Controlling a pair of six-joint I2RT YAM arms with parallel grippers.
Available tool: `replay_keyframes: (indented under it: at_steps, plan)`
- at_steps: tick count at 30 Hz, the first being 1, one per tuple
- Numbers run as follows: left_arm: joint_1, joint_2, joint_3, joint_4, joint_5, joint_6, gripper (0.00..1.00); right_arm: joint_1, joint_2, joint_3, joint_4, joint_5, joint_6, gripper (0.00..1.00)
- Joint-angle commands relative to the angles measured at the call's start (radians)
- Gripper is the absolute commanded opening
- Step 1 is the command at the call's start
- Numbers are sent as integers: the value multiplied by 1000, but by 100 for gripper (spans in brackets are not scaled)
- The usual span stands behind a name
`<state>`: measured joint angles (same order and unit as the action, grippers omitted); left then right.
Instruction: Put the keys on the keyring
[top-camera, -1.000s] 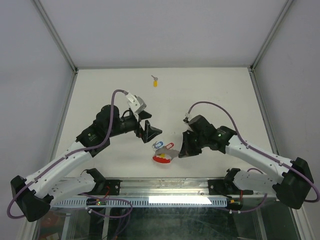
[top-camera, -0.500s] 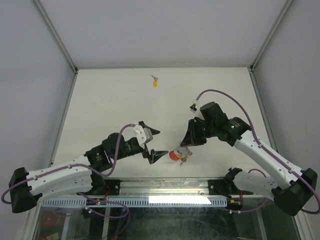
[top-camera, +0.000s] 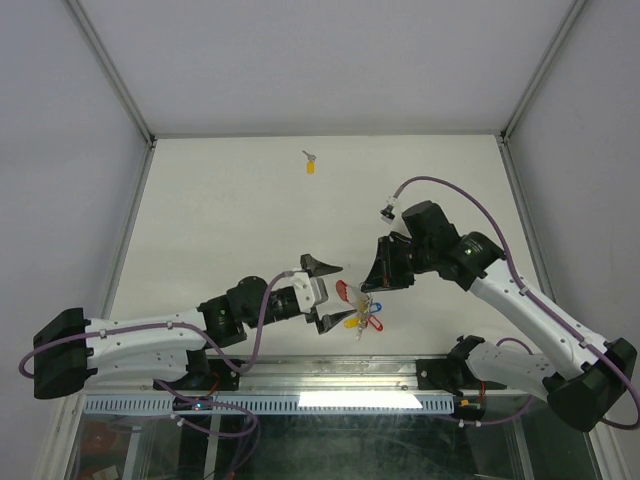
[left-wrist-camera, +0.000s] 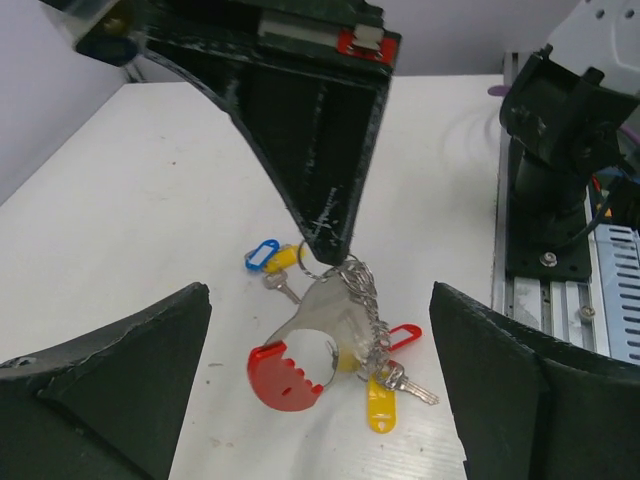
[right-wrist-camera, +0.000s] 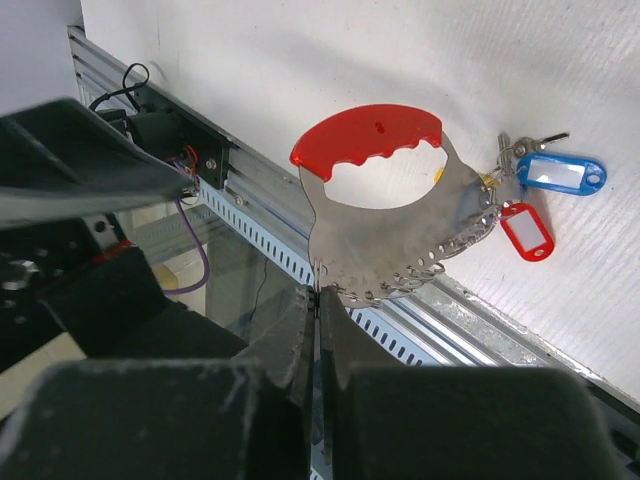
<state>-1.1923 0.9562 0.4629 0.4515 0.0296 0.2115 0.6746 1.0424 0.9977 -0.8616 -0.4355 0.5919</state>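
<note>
Clearly the right gripper (right-wrist-camera: 318, 300) has its jaws pressed together on the keyring (right-wrist-camera: 390, 240), pinching the thin edge of the silver plate on the side opposite its curved red strip. A short chain of wire rings runs along that plate's rim. 4 keys hang from those rings: beside the keyring's chain end sit one with a blue tag (right-wrist-camera: 560, 172) and one with a red tag (right-wrist-camera: 527, 230), and the left wrist view shows two with yellow tags, one of them just below the chain. Whether the tags touch the table (top-camera: 220, 200) I cannot tell.

The left gripper (top-camera: 340, 294) has its jaws spread wide, holding nothing. Its 2 fingers (left-wrist-camera: 120, 380) stand on either side of the keyring, apart from it, with the red strip between them. 1 more key, with a yellow head (top-camera: 311, 165), lies alone on the table, well apart from the keyring, toward the far edge.
</note>
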Motion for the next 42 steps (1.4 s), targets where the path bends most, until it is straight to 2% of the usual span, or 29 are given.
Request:
replay_keyframes:
  at_steps: [1, 8, 14, 28, 42]
  plan:
    - [-49, 54, -11, 124, -62, 60, 89, -5, -17, 64, 9, -43, -19, 0]
    - [-56, 79, -18, 149, -94, 109, 83, -6, -17, 77, -5, -86, -53, 0]
    - [-55, 124, 8, 146, -75, 127, 66, -6, -3, 96, -10, -136, -72, 0]
    - [-55, 160, 41, 139, -60, 161, 43, -6, 12, 98, -24, -161, -84, 0]
    - [-57, 188, 70, 139, -21, 149, 30, -5, 13, 83, -6, -173, -77, 0]
